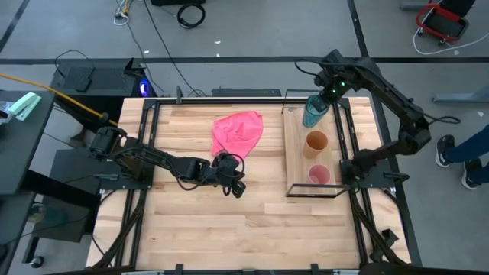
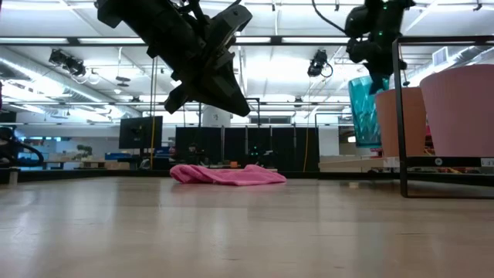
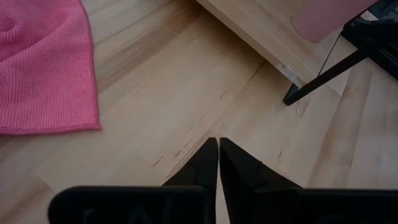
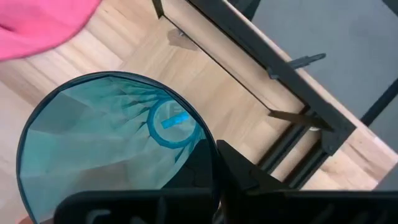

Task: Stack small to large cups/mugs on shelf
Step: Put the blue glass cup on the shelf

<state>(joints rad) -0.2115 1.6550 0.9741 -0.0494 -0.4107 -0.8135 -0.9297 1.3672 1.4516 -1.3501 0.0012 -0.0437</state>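
Note:
A light-wood shelf [image 1: 296, 153] in a black wire frame stands on the table's right part. A small pink cup [image 1: 318, 176] stands at its near end and an orange cup [image 1: 316, 142] at its middle, both upright on their bases. My right gripper [image 1: 327, 95] is shut on the teal cup [image 1: 313, 113] over the shelf's far end. My left gripper [image 1: 238, 189] is shut and empty, hovering above the table's middle, left of the shelf. My right gripper holds the teal cup by its rim [image 4: 210, 148] on the far side, one finger inside the cup and one outside. The fingers come from above, pointing down. The cup stands upright, mouth up; in the low view its base [image 2: 364, 144] shows slightly above the board.
A crumpled pink cloth [image 1: 237, 131] lies on the table left of the shelf's far half. The shelf's black wire frame [image 2: 401, 116] rises at its corners. Bare tabletop lies in front of and left of my left gripper.

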